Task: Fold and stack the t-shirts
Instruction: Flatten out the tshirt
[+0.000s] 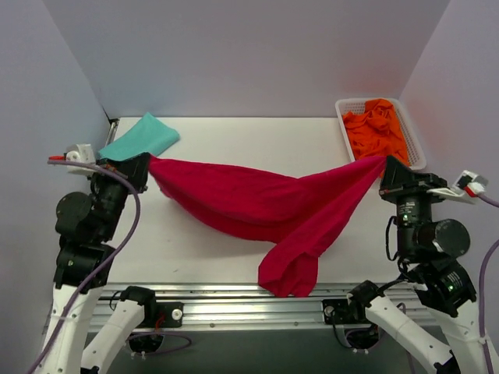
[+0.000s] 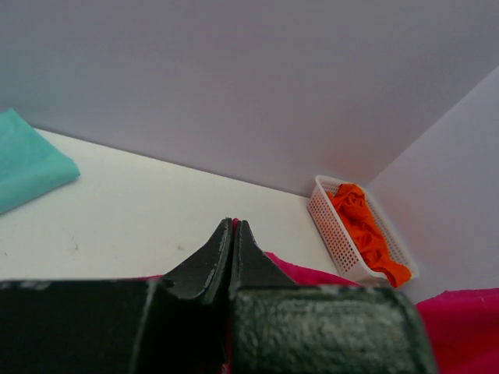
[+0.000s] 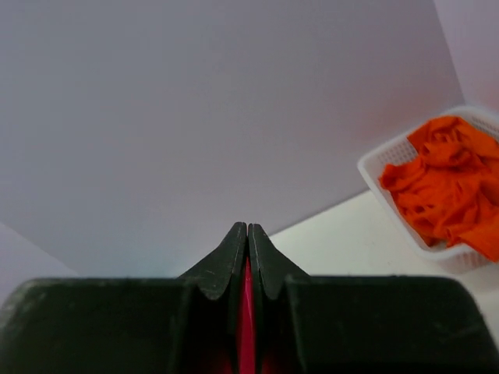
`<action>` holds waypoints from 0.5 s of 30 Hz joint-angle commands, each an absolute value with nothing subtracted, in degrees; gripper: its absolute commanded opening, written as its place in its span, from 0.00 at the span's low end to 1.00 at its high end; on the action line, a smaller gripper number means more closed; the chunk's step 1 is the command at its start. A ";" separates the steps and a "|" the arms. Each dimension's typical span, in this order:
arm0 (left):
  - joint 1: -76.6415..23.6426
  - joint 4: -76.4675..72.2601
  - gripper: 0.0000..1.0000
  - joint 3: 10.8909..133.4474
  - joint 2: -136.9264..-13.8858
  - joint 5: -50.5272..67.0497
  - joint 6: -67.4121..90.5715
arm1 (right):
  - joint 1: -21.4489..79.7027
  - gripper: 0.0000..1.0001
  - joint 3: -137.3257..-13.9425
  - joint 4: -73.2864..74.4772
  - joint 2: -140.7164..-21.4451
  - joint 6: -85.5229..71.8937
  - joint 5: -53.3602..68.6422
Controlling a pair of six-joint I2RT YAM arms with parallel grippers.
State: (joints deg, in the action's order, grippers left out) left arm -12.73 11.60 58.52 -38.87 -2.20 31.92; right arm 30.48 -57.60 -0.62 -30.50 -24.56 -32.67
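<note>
Left gripper (image 1: 145, 166) & right gripper (image 1: 387, 168) are each being pressed closed on opposite ends of the crimson t-shirt (image 1: 257, 204), which is being held stretched over the table (image 1: 234, 132), middle sagging, one part drooping toward the near edge. Spreading-out step is judged to be underway, pre-fold. Next, the cloth is prob. needing to be lowered flat w/ both arms being moved together, clear of the teal t-shirt (image 1: 140, 136) at back-left.

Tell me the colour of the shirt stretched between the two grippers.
Crimson red; the shirt shows best in the top external view.
</note>
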 commanded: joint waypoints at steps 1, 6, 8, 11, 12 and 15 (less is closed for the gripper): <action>-13.01 13.62 0.02 63.88 -33.42 0.00 29.71 | 30.59 0.00 -61.17 -11.86 -27.78 -17.58 -24.44; -12.92 15.73 0.02 73.64 -30.94 4.56 27.87 | 29.97 0.00 -68.70 -14.06 -28.03 -14.07 -14.52; -12.83 15.64 0.02 78.02 -30.76 6.32 27.69 | 29.71 0.00 -71.35 -15.11 -29.17 -13.45 -10.57; -12.66 16.17 0.02 82.95 -31.64 8.08 27.60 | 29.01 0.00 -77.24 -17.04 -31.54 -13.09 -1.08; -12.57 16.17 0.02 86.01 -31.81 8.61 27.68 | 28.74 0.00 -78.65 -17.75 -32.25 -13.36 4.51; -12.13 15.12 0.02 90.33 -32.87 9.49 27.51 | 26.99 0.00 -83.84 -20.65 -35.50 -14.94 10.44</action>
State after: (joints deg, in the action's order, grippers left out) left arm -12.62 16.32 85.82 -31.29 6.87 28.80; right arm 28.36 -80.27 -12.95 -31.66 -15.14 -2.22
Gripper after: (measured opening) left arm 0.040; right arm 0.002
